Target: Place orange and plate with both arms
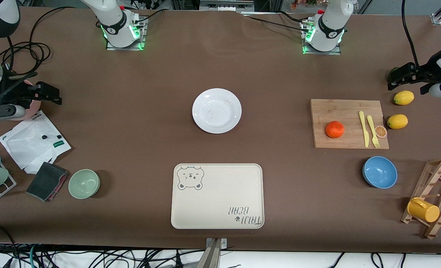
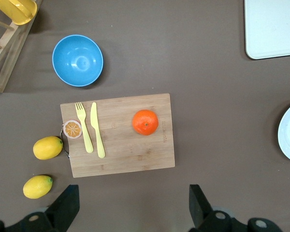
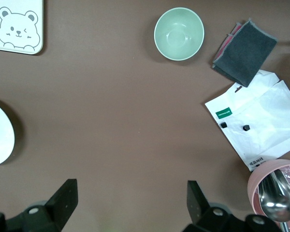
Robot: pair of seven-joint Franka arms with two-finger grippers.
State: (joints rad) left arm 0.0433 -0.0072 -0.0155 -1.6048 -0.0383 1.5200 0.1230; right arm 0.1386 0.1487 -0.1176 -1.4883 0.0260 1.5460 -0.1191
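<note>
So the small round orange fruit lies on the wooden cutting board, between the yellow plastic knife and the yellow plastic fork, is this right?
Not quite. The small round orange fruit does lie on the wooden cutting board, but apart from the cutlery: the yellow plastic knife and yellow plastic fork lie side by side. The front view shows it.
</note>
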